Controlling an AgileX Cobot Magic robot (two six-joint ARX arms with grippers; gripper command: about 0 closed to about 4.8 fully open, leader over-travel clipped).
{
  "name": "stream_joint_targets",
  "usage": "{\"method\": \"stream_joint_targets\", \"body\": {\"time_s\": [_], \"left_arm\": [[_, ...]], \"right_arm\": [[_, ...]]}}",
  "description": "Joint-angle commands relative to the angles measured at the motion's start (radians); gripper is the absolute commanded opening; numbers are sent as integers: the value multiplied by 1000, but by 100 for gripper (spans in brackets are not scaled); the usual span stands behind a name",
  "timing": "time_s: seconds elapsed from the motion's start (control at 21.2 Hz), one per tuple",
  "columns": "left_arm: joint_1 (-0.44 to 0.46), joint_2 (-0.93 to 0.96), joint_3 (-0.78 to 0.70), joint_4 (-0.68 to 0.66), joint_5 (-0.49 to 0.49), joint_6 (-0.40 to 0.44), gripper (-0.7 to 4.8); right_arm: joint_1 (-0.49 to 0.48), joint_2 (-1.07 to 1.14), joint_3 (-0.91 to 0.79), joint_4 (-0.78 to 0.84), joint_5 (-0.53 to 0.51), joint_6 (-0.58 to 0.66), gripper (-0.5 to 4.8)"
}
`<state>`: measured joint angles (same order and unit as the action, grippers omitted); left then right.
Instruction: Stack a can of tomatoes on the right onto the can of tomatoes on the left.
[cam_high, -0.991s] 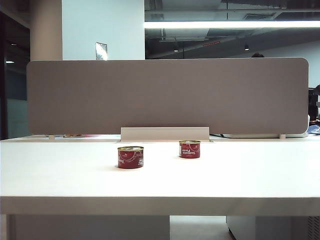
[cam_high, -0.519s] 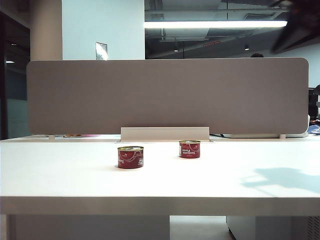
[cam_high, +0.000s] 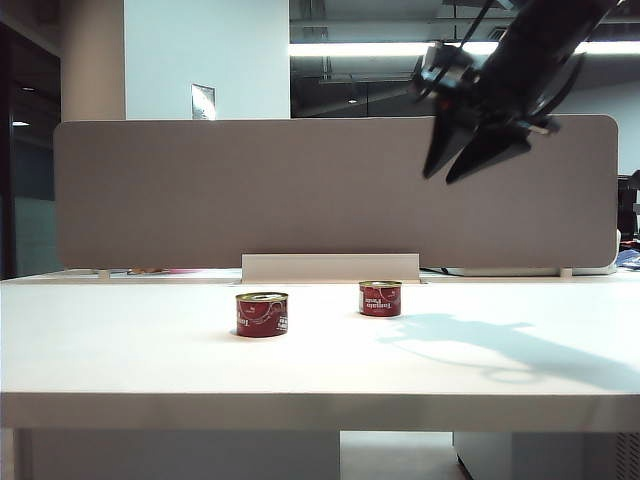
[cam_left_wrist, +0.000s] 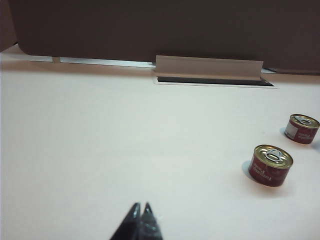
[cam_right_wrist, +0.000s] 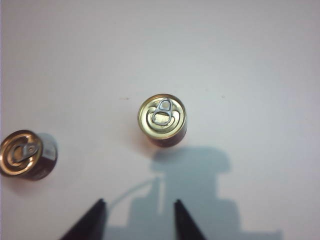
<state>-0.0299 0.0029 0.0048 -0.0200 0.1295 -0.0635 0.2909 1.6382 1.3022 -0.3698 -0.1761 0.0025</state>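
Two short red tomato cans with gold lids stand upright and apart on the white table (cam_high: 120, 350). The left can (cam_high: 261, 314) is nearer the front, and the right can (cam_high: 380, 299) is a little farther back. My right gripper (cam_high: 439, 179) hangs high above the table, up and to the right of the right can, open and empty. In the right wrist view the right can (cam_right_wrist: 162, 119) lies ahead of the open right gripper (cam_right_wrist: 139, 201), with the left can (cam_right_wrist: 25, 154) off to one side. My left gripper (cam_left_wrist: 141, 205) is shut and empty, well above bare table, far from both cans (cam_left_wrist: 270, 165) (cam_left_wrist: 302, 128).
A grey partition panel (cam_high: 330, 190) stands along the back of the table, with a white raised cover (cam_high: 330, 267) at its foot over a cable slot (cam_left_wrist: 215, 80). The arm's shadow (cam_high: 500, 345) lies on the table's right part. The table's front edge (cam_high: 320, 410) is close.
My right arm has swung into the exterior view from the upper right, moving left and down, and its jaws have opened. Its shadow has spread toward the right can. Both cans are unmoved.
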Motion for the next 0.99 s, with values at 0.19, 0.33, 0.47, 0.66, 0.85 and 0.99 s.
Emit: {"method": "stream_joint_targets", "body": {"time_s": [0.19,0.33,0.47,0.66,0.85,0.99], "left_arm": [[0,1,3,6,2,4,-6],[1,1,3,6,2,4,-6],[1,1,3,7,2,4,-6],[0,1,4,7,2,4,-6],[1,1,4,8,2,4,-6],[1,1,4,8,2,4,-6]], "right_arm": [[23,128,122,-2,-3,-4,410],[57,232,195,0,2,-5,479],[79,298,236,-1,12,-5,479],[95,377,260,-3,74,-4,479],[93,400,260,-3,119,-5,479],[93,408,260,3,138,-5,479]]}}
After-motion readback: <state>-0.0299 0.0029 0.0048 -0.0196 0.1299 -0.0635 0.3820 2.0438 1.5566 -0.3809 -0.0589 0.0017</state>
